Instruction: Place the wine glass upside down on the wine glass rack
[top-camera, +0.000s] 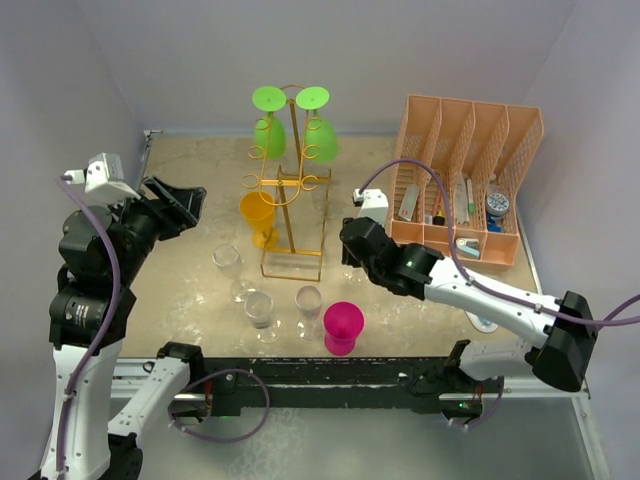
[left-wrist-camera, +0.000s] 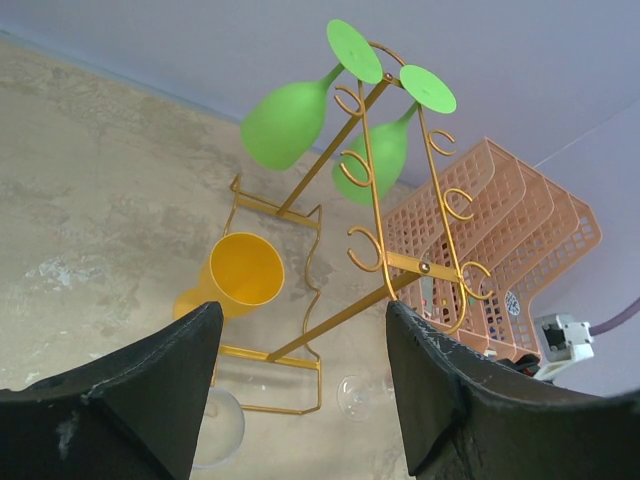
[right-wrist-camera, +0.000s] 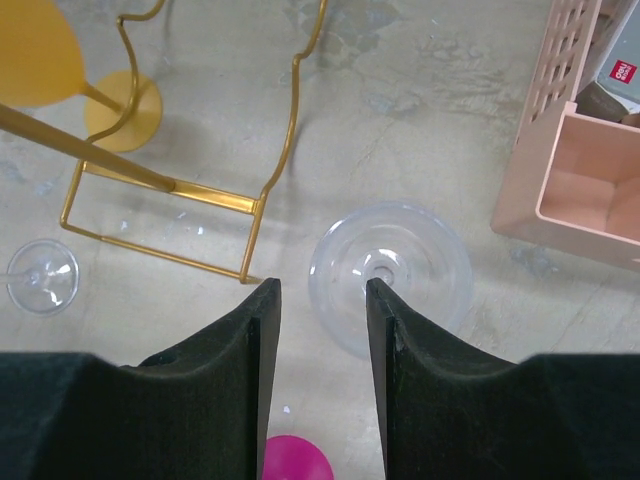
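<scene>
A clear wine glass (right-wrist-camera: 390, 270) stood upright on the counter (top-camera: 200, 180) between the gold wire wine glass rack (top-camera: 290, 200) and a peach mesh organizer (top-camera: 465, 175), apparently the piece due to be hung next. The right claw (right-wrist-camera: 322, 370) hovered directly above it, jaws narrowly parted and holding nothing, seemingly lined up to close on the stem. The rack already carried 2 green glasses (top-camera: 268, 135) bowl-down, their feet caught in the top hooks. A yellow glass (top-camera: 257, 215) stood on its foot at the base. The lower hooks were free. The left claw (left-wrist-camera: 295, 400) was spread wide and empty, aimed at the rack from the far side, probably keeping clear. 3 more clear glasses (top-camera: 259, 305) and a magenta cup (top-camera: 343, 325) waited nearer the arms. A red label (right-wrist-camera: 625, 72) in the organizer bore white writing too small to read.
</scene>
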